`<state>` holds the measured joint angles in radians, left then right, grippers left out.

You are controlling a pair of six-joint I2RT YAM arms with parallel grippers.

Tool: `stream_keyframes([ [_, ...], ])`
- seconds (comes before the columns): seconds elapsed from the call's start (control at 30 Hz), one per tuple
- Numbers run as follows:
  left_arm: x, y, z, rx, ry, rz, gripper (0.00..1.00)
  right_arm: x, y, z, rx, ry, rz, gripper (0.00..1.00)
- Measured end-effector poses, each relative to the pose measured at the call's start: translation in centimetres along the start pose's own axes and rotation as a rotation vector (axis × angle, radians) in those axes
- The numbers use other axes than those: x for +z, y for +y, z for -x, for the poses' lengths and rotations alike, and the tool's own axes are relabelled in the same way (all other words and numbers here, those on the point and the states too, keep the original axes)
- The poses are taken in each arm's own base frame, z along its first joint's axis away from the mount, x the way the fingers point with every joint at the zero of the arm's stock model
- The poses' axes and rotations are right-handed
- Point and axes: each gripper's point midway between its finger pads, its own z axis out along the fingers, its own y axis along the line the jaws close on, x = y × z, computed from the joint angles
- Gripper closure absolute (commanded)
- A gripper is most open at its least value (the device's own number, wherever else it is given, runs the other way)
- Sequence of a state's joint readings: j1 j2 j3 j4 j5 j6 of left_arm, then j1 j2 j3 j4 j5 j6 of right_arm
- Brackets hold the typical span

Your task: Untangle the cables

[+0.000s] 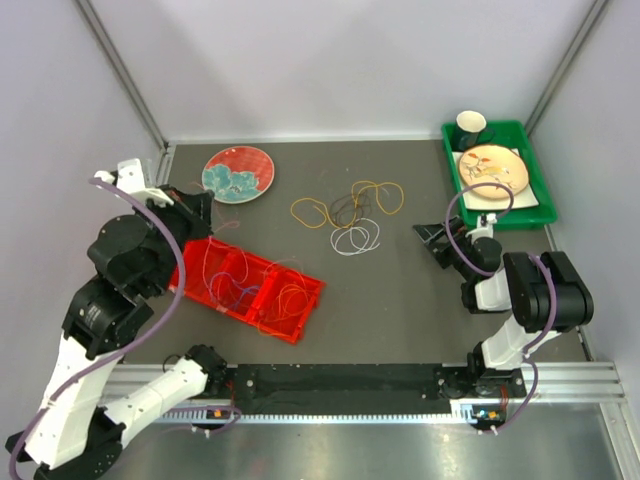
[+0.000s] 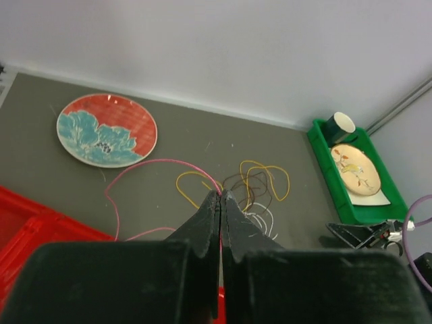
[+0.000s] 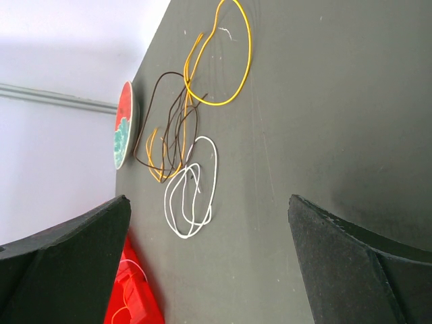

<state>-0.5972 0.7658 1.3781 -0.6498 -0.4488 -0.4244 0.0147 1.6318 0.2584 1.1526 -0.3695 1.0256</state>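
Top external view showed bare table [image 1: 400,300] right of the red tray [image 1: 312,305], reaching the released right pincer [image 3: 209,202]. Beyond the tray's right end lay the cables [image 1: 350,212], a loose heap of yellow, orange, brown and white loops, while the left pincer [image 2: 220,196], over the tray's far-left corner, was clenched on a pink cable [image 2: 145,164]. More thin loops [image 1: 240,285], pink, orange and blue, lay inside the red tray.

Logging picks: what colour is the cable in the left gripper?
Pinkish red. The cable in the left gripper shows best in the left wrist view.
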Motion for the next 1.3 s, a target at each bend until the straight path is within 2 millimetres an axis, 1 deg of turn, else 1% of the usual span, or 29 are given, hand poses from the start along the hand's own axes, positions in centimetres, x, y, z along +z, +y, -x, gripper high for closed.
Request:
stream_keyframes([
  [0.17,-0.1,1.2,-2.3,-0.025,0.046,0.036,1.0,0.0,0.0,0.0,0.0,0.0,0.0,0.01],
  [0.33,-0.2,2.2,-5.4,-0.038,0.117,0.066,1.0,0.0,0.0,0.0,0.0,0.0,0.0,0.01],
  [0.67,-0.2,3.0,-11.0,-0.072,0.259,0.071,1.0,0.0,0.0,0.0,0.0,-0.001,0.003,0.01],
  [0.77,-0.2,3.3,-12.2,-0.067,0.288,0.079,1.0,0.0,-0.1,-0.1,0.005,0.001,0.0,0.01],
  [0.93,0.9,3.0,-12.4,-0.027,0.315,0.096,1.0,0.1,-0.1,-0.1,0.008,0.004,0.0,0.01],
  [1.07,2.6,1.6,-10.6,0.007,0.302,0.092,1.0,0.1,-0.1,-0.1,0.009,0.005,0.0,0.01],
  [1.13,3.5,1.0,-10.0,0.016,0.292,0.087,1.0,0.0,-0.1,-0.2,0.009,0.006,0.001,0.01],
  [1.3,4.7,0.7,-10.4,0.042,0.295,0.092,1.0,0.0,-0.1,-0.2,0.009,0.007,0.002,0.01],
])
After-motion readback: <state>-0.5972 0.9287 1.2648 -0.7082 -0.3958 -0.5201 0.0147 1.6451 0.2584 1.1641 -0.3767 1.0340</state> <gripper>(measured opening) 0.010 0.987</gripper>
